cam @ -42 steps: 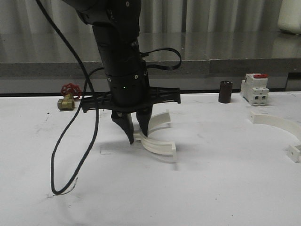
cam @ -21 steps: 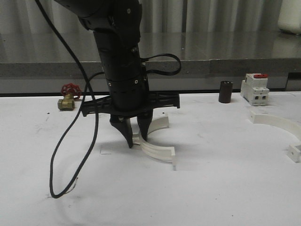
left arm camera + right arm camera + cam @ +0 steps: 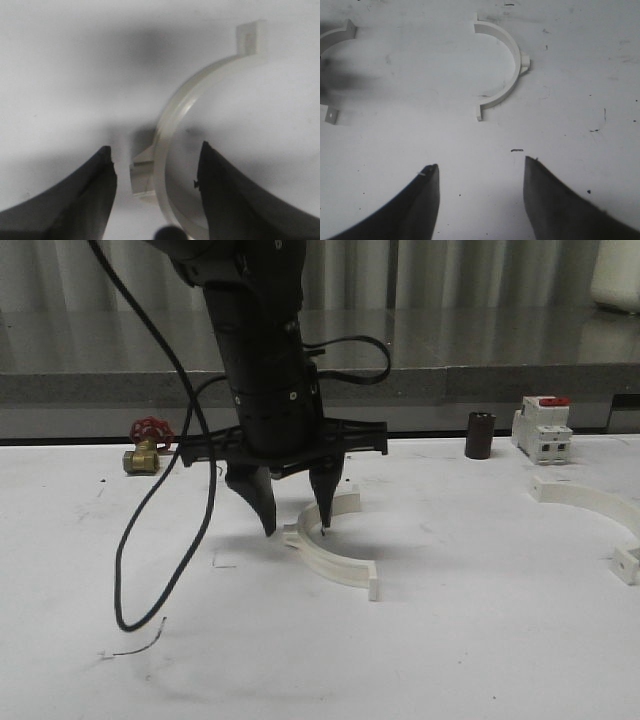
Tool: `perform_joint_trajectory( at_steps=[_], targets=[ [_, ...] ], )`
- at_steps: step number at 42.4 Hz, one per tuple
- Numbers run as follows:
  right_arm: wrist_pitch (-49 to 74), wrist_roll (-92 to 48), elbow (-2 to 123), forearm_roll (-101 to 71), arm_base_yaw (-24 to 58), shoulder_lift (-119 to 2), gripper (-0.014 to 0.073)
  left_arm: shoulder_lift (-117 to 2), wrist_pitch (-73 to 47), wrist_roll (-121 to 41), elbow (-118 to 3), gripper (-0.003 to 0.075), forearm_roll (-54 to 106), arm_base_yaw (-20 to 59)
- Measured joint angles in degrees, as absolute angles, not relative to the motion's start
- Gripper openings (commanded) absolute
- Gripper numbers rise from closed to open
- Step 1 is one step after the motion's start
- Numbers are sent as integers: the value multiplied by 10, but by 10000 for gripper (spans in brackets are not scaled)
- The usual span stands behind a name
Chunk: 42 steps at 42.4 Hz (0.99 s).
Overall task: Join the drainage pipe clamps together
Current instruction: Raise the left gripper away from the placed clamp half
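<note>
One white drainage pipe clamp (image 3: 330, 558) lies flat on the white table, just under my left gripper (image 3: 297, 528). That gripper is open, its black fingers straddling the clamp's middle without touching it. In the left wrist view the clamp (image 3: 172, 112) curves up between the fingers of the left gripper (image 3: 155, 167), a square tab at its far end. The other clamp (image 3: 592, 506) lies at the right edge of the table. In the right wrist view that clamp (image 3: 504, 65) lies ahead of my open, empty right gripper (image 3: 480, 167), with the first clamp (image 3: 332, 39) off to one side.
A brass valve with a red handwheel (image 3: 145, 446) stands at the back left. A dark cylinder (image 3: 479, 435) and a white breaker with a red top (image 3: 541, 428) stand at the back right. A black cable (image 3: 130, 540) hangs from the left arm onto the table.
My left gripper has opened and let go of the clamp, which now lies flat on the table. The gripper has shifted a little right.
</note>
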State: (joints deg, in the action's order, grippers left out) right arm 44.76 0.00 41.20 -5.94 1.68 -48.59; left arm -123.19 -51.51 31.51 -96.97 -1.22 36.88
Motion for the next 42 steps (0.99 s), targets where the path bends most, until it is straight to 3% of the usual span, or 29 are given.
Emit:
perform_joint_trajectory(
  at_steps=[17, 27, 42],
  targets=[
    [448, 0, 412, -59, 17, -486, 416, -1026, -587, 22, -962, 368, 10, 369],
    [448, 0, 412, -59, 17, -486, 416, -862, -542, -146, -824, 368, 103, 344],
    [448, 0, 412, -59, 17, -486, 416, -610, -416, -184, -579, 368, 118, 318]
  ],
)
